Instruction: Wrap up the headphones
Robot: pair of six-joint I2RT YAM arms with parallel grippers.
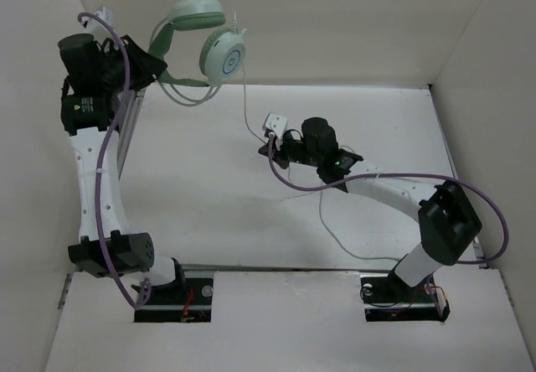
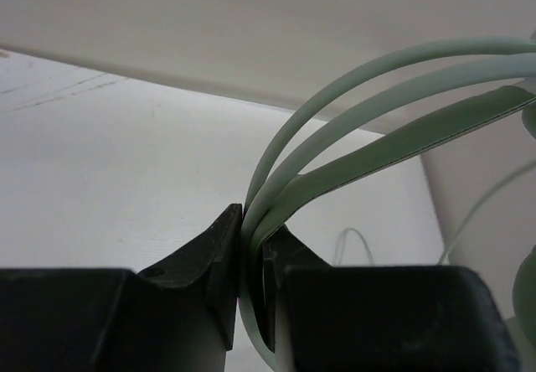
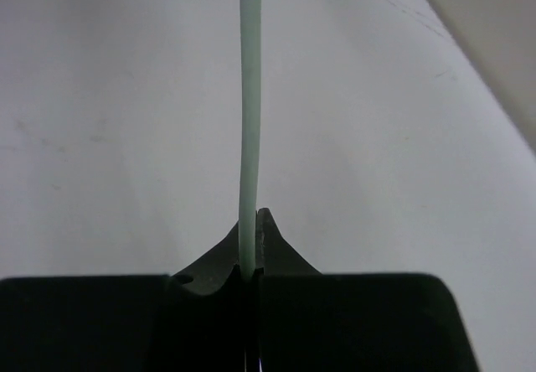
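Headphones (image 1: 209, 49) held by both hands.
Headband (image 2: 377, 121) is clamped by left hand (image 2: 249, 242); cable (image 3: 249, 95) is pinched by right hand (image 3: 251, 242) and stretched straight ahead of it.

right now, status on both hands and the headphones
Left hand shut on headband, headphones held up near far wall. Right hand shut on cable, slack trailing over table. Nothing seen blocking.

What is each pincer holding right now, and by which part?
Left pincer clamps the headphones by the headband; right pincer pinches their cable partway along its length.
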